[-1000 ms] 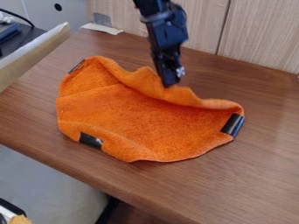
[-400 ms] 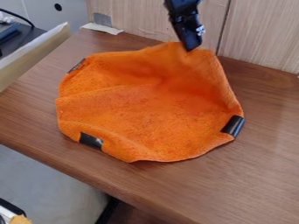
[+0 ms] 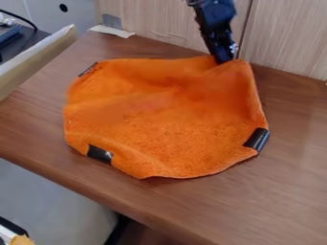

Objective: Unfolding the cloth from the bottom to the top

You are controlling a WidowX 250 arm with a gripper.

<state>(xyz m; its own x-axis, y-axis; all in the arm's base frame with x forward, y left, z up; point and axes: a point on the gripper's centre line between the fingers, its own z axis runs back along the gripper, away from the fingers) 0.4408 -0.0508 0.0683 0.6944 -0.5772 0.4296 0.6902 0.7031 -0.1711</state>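
Note:
The black gripper (image 3: pixel 223 61) hangs at the cloth's far edge, near its upper right corner, and is shut on that edge. Below it the orange cloth (image 3: pixel 159 115) lies spread over the wooden table, its far edge drawn back close to the wall panel. Black pieces mark its rim at the right, the lower left and the upper left. The near left part has a low fold, and the cloth is slightly wavy under the gripper.
Behind the brown table (image 3: pixel 294 191) stands a light wood panel (image 3: pixel 159 19). A pale board edge (image 3: pixel 38 60) runs along the left, with dark equipment (image 3: pixel 13 36) beyond it. The table's front edge drops off at the lower left.
The gripper has moved back and to the right, drawing the cloth's far edge with it, then slightly down. The bunched far side has opened out toward the panel.

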